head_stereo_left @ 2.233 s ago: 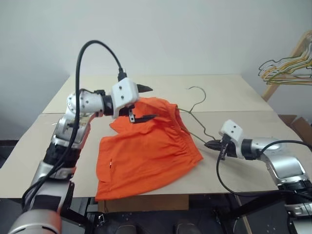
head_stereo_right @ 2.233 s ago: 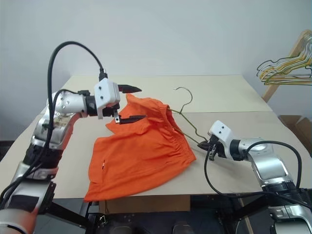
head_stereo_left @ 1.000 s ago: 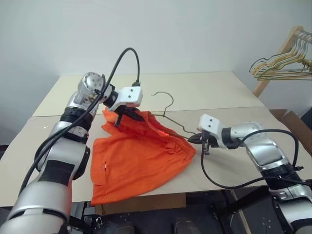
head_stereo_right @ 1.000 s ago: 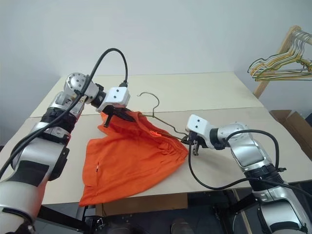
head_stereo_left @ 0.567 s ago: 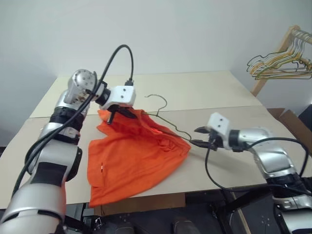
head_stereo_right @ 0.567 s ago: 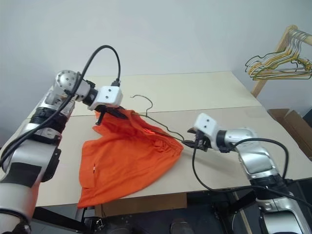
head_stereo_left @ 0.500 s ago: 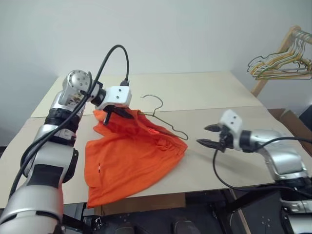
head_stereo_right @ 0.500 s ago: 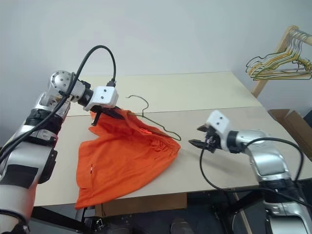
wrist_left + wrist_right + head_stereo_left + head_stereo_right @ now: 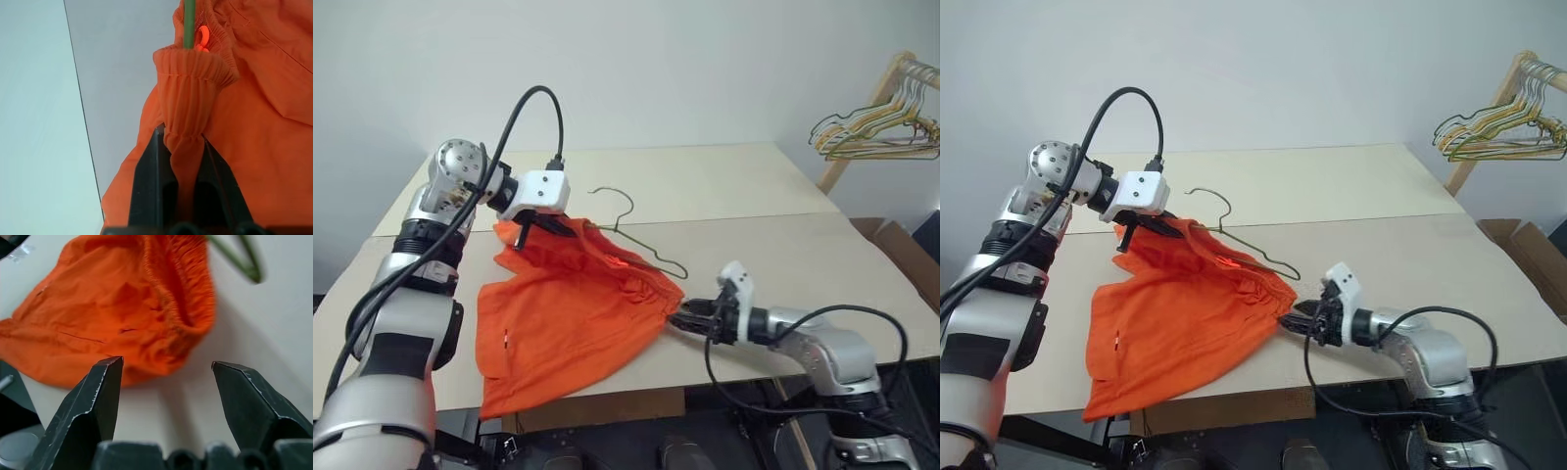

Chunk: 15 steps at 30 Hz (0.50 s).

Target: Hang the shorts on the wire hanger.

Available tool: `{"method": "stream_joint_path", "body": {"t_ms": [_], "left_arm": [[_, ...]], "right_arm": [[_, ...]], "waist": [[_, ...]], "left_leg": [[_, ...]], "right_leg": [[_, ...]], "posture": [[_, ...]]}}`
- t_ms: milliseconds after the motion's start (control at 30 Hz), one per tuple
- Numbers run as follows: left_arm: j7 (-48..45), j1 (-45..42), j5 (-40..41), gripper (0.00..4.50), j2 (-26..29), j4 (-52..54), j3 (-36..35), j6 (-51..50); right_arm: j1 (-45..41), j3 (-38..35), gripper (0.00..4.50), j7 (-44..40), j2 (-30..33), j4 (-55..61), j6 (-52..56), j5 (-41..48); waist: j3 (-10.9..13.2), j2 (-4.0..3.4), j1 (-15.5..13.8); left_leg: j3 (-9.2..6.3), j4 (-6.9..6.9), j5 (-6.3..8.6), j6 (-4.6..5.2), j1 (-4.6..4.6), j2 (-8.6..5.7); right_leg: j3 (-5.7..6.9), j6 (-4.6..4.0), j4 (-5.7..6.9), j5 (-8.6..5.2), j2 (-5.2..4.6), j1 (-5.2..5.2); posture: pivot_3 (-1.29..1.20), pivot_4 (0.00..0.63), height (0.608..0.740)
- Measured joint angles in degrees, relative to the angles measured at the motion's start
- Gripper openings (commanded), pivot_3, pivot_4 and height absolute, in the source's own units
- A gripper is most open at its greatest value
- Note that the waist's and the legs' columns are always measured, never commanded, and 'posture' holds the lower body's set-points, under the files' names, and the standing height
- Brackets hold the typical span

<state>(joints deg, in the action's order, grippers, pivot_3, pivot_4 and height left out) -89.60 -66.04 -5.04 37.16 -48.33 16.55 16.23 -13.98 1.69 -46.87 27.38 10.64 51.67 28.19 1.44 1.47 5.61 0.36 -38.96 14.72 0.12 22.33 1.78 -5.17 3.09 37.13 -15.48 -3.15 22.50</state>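
Fingers of the left gripper [image 9: 183, 161] are pressed together on a gathered fold of the elastic waistband of the shorts [image 9: 573, 313], and they hold that corner lifted a little above the table [image 9: 773, 255]. The right gripper [image 9: 166, 396] has its fingers wide apart with nothing between them. It lies low over the table and points at the near end of the waistband, close to the cloth, but I cannot tell whether it touches.

The orange shorts lie spread on the front part of the table, the legs reaching toward the near edge. The wire hanger [image 9: 641, 250] lies along the waistband. Its hook [image 9: 615, 196] stands free behind the shorts, and its far shoulder bend [image 9: 677, 274] lies bare on the table just beside the waistband. In the left wrist view the thin wire goes into the waistband opening, so one side of the hanger seems to be inside the shorts already.

My judgement is that the task is about half done. One end is threaded and held. What is left is to take the free end of the waistband and bring it over the bare shoulder of the hanger, then to let the shorts hang evenly. Other hangers [image 9: 871, 127] on a wooden rack at the far right play no part.
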Motion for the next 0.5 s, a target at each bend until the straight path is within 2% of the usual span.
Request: {"method": "stream_joint_path", "body": {"t_ms": [33, 100, 167, 367, 500], "left_arm": [[0.0, 0.0, 0.0, 0.00, 0.1, 0.0, 0.0, 0.0], [0.1, 0.0, 0.2, 0.00, 0.2, 0.0, -0.2, 0.0], [0.2, 0.0, 0.5, 0.00, 0.3, 0.1, -0.5, -0.1], [-0.2, 1.0, 1.2, 0.00, 0.6, 0.3, -1.5, -0.1], [-2.5, 2.8, 8.1, 0.00, 3.0, 3.0, -1.1, -1.4]], "right_arm": [[-0.8, 0.0, 3.16, 1.0, -1.1, -0.4, 1.3, 0.4], [-1.7, -0.5, 2.88, 1.8, -2.4, -1.1, 2.5, 1.7], [-2.9, -1.8, 2.21, 3.2, -4.7, -2.2, 5.2, 4.0], [-3.1, -1.1, 0.18, 6.4, -4.4, -2.7, 6.5, 4.0], [-3.1, -1.0, 0.08, 7.2, -3.3, -4.3, 6.3, 3.4]], "waist": [[0.0, 0.00, 0.0], [0.0, 0.00, -0.1], [0.0, 0.00, 0.0], [0.0, 0.00, 0.0], [0.0, 0.00, 0.2]], "left_leg": [[-0.01, 0.00, 0.00, 0.00, 0.00, -0.01], [-0.03, 0.00, 0.00, 0.00, 0.00, -0.01], [-0.06, 0.00, 0.00, 0.00, 0.00, -0.01], [-0.10, 0.00, 0.00, 0.00, 0.02, -0.01], [-0.11, 0.01, 0.00, 0.00, 0.03, 0.01]], "right_leg": [[0.01, 0.00, 0.01, 0.00, -0.02, 0.00], [0.04, 0.00, 0.00, 0.00, -0.01, -0.02], [0.05, 0.00, 0.01, 0.00, -0.01, -0.02], [0.09, 0.00, 0.02, 0.00, -0.02, -0.02], [0.09, 0.00, 0.02, 0.00, -0.02, 0.00]], "posture": [[-0.09, 0.000, 0.740], [-0.09, 0.000, 0.740], [-0.09, 0.000, 0.740], [-0.09, 0.000, 0.740], [-0.09, 0.000, 0.740]]}}
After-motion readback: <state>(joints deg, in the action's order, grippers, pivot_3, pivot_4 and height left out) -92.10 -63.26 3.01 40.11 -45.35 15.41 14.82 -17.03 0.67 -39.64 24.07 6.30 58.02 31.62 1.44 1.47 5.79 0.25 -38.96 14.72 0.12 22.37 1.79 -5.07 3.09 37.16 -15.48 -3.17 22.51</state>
